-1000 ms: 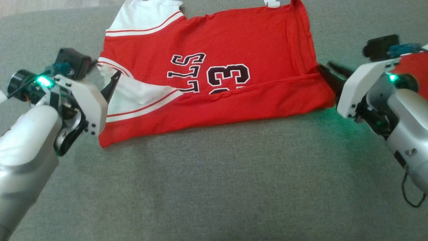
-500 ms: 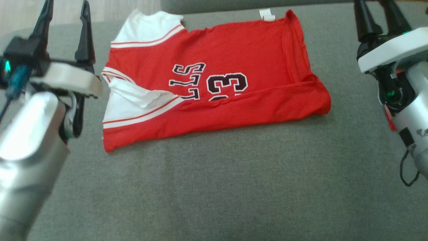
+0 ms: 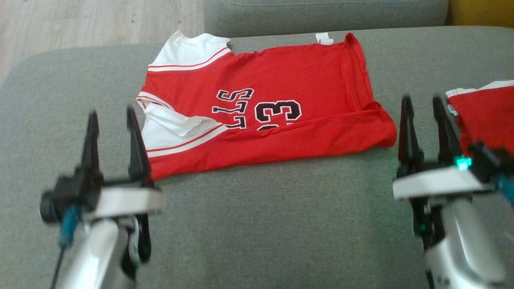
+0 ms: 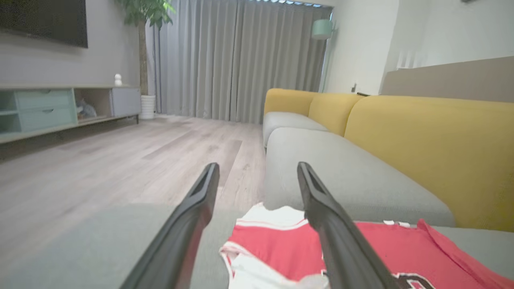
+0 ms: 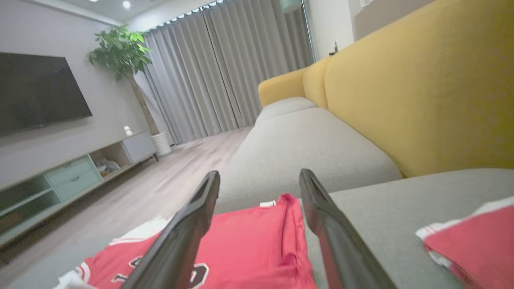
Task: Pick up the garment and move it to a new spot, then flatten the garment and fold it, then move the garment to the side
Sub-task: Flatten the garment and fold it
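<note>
Left claw [image 3: 111,113], right claw [image 3: 421,99] withdrawn off garment [image 3: 281,76]; wrist views: yellow backrest [image 4: 425,140].

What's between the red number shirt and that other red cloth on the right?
Bare grey sofa cushion separates the shirt from the red cloth, clearest in the right wrist view; the open right hand hovers near it.

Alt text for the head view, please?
A red jersey, near edge folded over, lies on a grey sofa cushion. The left end effector and right end effector hover open before it; a second red garment lies far right.
</note>
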Controlling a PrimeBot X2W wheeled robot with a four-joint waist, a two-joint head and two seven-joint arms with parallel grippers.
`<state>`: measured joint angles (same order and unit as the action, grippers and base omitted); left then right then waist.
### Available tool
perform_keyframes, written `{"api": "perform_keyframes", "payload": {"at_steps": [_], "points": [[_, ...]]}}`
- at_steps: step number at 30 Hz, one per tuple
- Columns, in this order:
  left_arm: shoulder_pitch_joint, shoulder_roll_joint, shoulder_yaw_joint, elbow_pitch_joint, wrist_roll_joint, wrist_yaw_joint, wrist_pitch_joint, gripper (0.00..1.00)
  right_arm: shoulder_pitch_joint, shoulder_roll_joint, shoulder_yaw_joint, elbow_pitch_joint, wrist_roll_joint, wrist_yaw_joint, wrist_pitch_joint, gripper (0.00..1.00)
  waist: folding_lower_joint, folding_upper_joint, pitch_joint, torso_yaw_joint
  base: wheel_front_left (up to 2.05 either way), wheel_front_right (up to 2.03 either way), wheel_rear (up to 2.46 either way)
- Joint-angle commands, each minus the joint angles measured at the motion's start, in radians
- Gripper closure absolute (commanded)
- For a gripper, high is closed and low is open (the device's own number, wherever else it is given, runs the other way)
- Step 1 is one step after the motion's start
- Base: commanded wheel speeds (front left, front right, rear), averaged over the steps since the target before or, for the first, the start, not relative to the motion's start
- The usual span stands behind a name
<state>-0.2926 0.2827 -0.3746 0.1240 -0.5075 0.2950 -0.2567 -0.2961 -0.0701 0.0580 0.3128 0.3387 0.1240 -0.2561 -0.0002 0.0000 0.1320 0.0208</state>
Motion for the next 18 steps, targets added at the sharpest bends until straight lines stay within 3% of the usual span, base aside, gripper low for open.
{"api": "perform_keyframes", "payload": {"at_steps": [1,6,12,15,18], "points": [[-0.009,-0.003,0.068,-0.041,0.020,-0.013,-0.005,0.00,-0.005,0.006,0.005,-0.058,-0.024,0.007,-0.006,0.00,0.0002,0.0000,0.000,-0.004,0.00,0.00,0.00],[0.091,-0.070,0.173,-0.009,0.086,-0.070,-0.005,0.00,0.084,0.019,0.008,-0.108,-0.041,0.007,-0.006,0.00,0.0002,0.0000,0.016,-0.019,0.00,0.00,0.00],[0.081,-0.113,0.232,0.072,0.147,-0.158,-0.005,0.00,0.082,0.020,0.028,-0.135,-0.020,0.007,-0.006,0.00,0.0002,0.0000,0.043,-0.038,0.00,0.00,0.00],[0.054,-0.119,0.228,0.187,0.152,-0.178,-0.005,0.00,0.073,0.020,0.036,-0.140,-0.017,0.007,-0.006,0.00,0.0002,0.0000,0.052,-0.049,0.00,0.00,0.00],[0.015,-0.119,0.235,0.302,0.147,-0.168,0.019,0.00,0.065,0.020,0.052,-0.143,-0.016,0.007,-0.006,0.00,0.0002,0.0000,0.063,-0.065,0.00,0.00,0.00]]}}
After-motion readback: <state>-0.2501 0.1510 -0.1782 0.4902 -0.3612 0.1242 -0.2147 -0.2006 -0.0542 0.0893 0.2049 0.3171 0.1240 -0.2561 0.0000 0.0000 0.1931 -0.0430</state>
